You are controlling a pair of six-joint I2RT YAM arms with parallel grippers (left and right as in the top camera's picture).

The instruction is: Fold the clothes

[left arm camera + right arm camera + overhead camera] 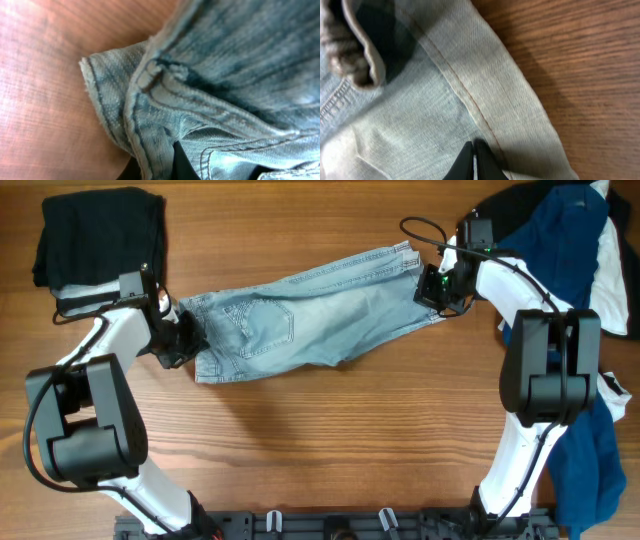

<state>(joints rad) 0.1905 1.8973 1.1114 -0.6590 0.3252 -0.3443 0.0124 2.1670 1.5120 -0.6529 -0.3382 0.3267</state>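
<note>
Overhead, denim shorts [310, 315] stretch from left claw [188, 340] to right claw [432, 290]

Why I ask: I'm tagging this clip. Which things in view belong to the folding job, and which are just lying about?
In the job: denim shorts; left gripper and right gripper at their ends; black garment, far left; heap of garments, right.
Lying about: only the table and the rail at its near edge.
</note>
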